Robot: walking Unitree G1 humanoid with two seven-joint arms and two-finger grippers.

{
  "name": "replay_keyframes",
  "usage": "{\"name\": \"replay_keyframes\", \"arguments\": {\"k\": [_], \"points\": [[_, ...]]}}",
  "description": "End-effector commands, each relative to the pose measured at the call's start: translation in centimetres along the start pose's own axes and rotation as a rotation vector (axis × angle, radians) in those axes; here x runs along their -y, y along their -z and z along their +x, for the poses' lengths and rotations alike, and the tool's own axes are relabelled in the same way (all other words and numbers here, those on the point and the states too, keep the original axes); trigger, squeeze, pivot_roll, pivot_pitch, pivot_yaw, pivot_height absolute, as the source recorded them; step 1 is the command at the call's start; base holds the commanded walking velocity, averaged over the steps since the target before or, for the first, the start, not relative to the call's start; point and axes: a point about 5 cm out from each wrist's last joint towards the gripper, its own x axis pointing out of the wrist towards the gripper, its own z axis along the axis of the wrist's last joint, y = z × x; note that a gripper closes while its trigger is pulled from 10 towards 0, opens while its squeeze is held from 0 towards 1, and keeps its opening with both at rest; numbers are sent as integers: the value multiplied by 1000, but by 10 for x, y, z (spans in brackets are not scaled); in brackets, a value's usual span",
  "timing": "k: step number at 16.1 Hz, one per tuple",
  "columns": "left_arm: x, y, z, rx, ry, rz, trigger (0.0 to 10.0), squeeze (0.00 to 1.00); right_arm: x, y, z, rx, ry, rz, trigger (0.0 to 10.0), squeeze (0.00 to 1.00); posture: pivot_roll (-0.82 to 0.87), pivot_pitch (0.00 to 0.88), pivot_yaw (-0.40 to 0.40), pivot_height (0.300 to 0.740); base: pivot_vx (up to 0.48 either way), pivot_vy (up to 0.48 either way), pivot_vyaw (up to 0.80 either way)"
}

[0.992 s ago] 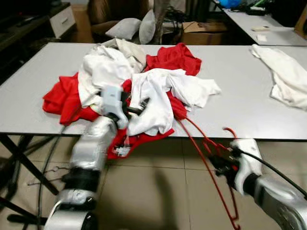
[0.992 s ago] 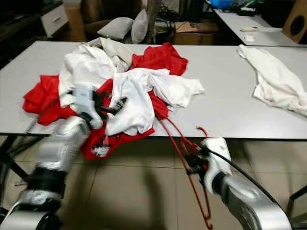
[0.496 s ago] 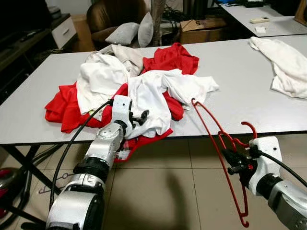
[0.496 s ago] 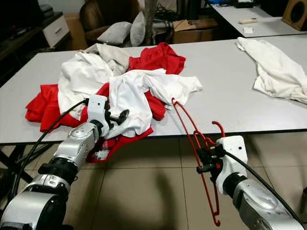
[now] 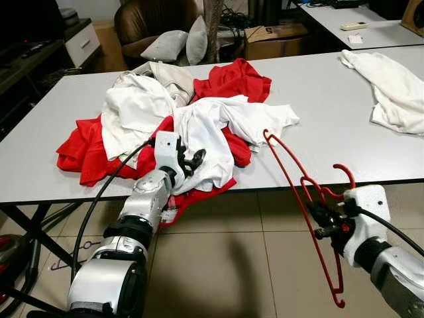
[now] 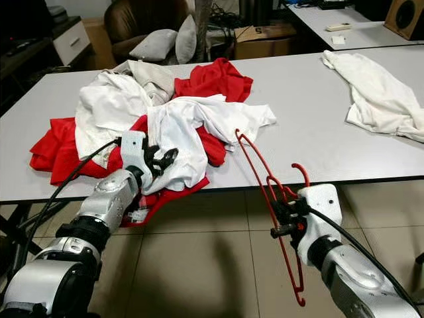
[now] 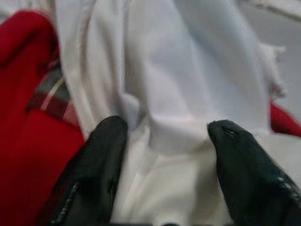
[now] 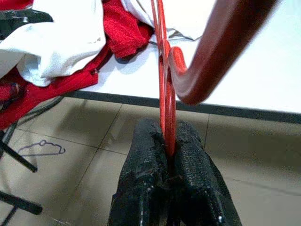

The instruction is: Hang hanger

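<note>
My right gripper (image 6: 281,222) holds the red hanger (image 6: 265,192), fingers clamped near its hook, off the table (image 6: 311,132) edge; stiff, light wire, likely to swing. Left gripper (image 5: 192,161) fingers apart over the white shirt (image 5: 212,132).

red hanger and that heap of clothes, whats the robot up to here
The right gripper is shut on a red hanger, holding it in the air in front of the grey table, below its edge. The left gripper is open at a white shirt on the pile of red and white clothes, fingers either side of a fold. Nothing is on the hanger yet. Another white garment lies apart on the table's right.
</note>
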Motion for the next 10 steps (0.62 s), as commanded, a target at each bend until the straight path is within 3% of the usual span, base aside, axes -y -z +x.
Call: {"name": "replay_keyframes", "arguments": {"k": [1, 5, 10], "points": [[-11, -1, -2, -12, -59, 31, 0, 0, -3, -5, 3, 26, -20, -31, 10000, 0, -186, 0, 115, 740, 0, 0, 0], [-25, 4, -6, -38, -148, 77, 0, 0, -5, -8, 8, 39, -32, -55, 10000, 0, -187, 0, 96, 740, 0, 0, 0], [-27, -10, -6, 71, -144, 22, 0, 0, -4, -10, 12, 52, -42, -68, 10000, 0, -181, 0, 85, 740, 0, 0, 0]]}}
